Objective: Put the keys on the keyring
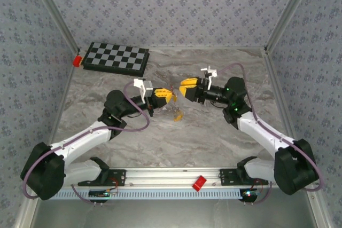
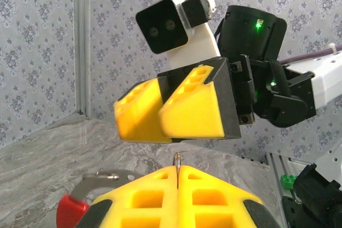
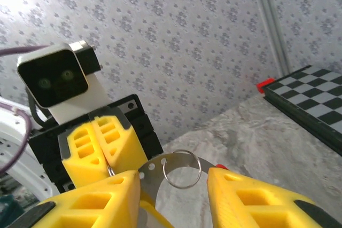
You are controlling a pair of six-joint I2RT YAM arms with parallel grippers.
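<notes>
Keyring [image 3: 181, 187] pinched by left end effector [image 3: 106, 158]; right end effector [image 3: 173, 196] gapes.

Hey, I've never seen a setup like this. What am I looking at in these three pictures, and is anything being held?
These are two robot arms bolted to a table. The wide picture looks down from above. The other two come from a camera on each wrist, so each shows that arm's own yellow fingers at the bottom and the other arm opposite. The left end effector is shut on a thin metal keyring, and small yellow keys hang just below. The right end effector faces it with its fingers apart, holding nothing. A checkerboard lies at the far edge, with a red block beside it.
</notes>
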